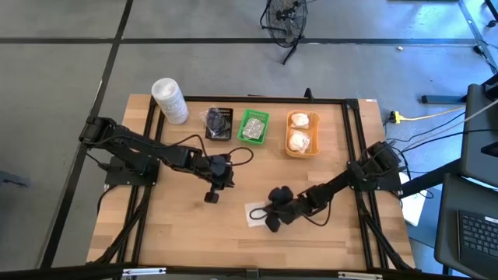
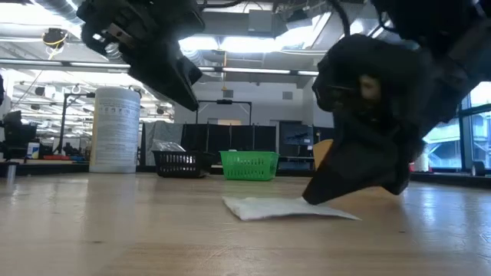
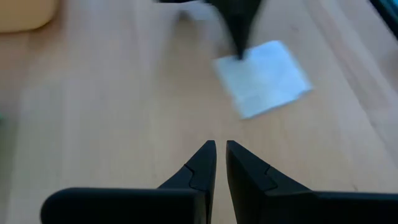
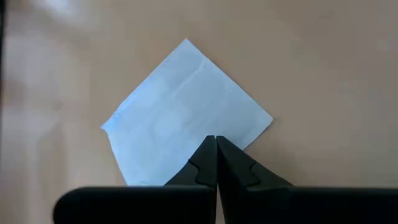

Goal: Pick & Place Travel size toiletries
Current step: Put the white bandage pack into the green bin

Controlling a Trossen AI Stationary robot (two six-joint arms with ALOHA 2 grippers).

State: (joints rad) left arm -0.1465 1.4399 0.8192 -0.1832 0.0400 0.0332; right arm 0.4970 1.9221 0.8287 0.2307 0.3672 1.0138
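Presently, right gripper: shut, empty, tips on sachet.
Advice: open before pinching an edge.
Left gripper: nearly shut, empty.

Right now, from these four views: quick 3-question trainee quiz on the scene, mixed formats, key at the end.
1. True or false: the right claw is shut, its tips down at the white sachet.
2. Which tray holds the white wrapped bundles? A black tray, B green tray, C orange tray.
3. Fill in: the white tub stands beside the ____ tray, at the table's far edge.

Key: 1 true. 2 C. 3 black. The left claw, almost closed and empty, hovers over bare wood.
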